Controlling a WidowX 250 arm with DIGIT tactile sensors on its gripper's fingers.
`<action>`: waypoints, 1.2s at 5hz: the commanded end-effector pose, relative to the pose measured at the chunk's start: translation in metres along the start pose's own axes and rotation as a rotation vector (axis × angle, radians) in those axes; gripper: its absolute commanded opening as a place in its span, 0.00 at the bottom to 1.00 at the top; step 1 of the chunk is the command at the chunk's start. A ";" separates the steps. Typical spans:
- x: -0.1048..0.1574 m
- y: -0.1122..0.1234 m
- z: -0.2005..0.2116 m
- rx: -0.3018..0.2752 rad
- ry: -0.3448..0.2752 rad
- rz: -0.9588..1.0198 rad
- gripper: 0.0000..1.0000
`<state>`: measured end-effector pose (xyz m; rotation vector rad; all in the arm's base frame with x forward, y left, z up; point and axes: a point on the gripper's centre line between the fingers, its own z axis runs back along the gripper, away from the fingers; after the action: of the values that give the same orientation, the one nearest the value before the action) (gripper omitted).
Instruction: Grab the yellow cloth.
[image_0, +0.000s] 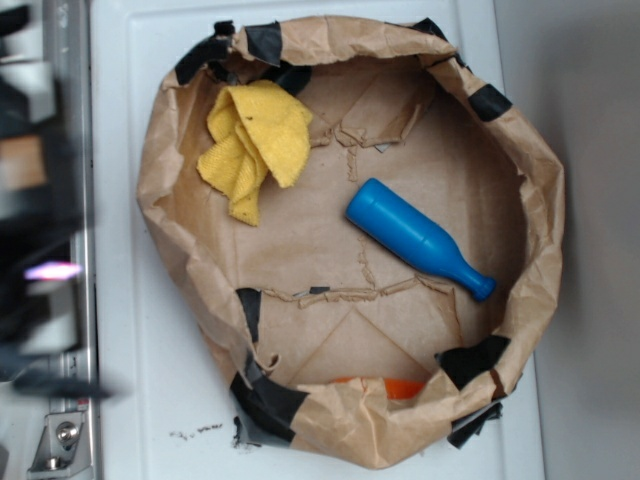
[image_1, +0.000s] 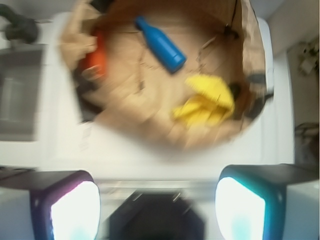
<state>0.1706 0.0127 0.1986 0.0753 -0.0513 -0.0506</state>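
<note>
The approach is barely begun: the tool (image_1: 157, 200), spread wide and empty, must be lowered onto the yellow cloth (image_0: 255, 145).

We see a blue plastic bottle (image_0: 418, 238) lying inside a crumpled brown paper basket (image_0: 545, 200), an orange object (image_0: 395, 386) at its near wall.

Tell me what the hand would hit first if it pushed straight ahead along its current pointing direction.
Probably the white tabletop or its metal rail edge, outside the paper bag basin. The hand is open; blur leaves depth uncertain.
</note>
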 end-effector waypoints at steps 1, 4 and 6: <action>0.093 0.044 -0.050 0.126 -0.053 -0.125 1.00; 0.051 0.029 -0.127 -0.162 0.260 -0.291 1.00; 0.043 0.074 -0.168 0.115 0.310 -0.184 0.60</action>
<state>0.2313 0.0945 0.0349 0.1986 0.2676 -0.2530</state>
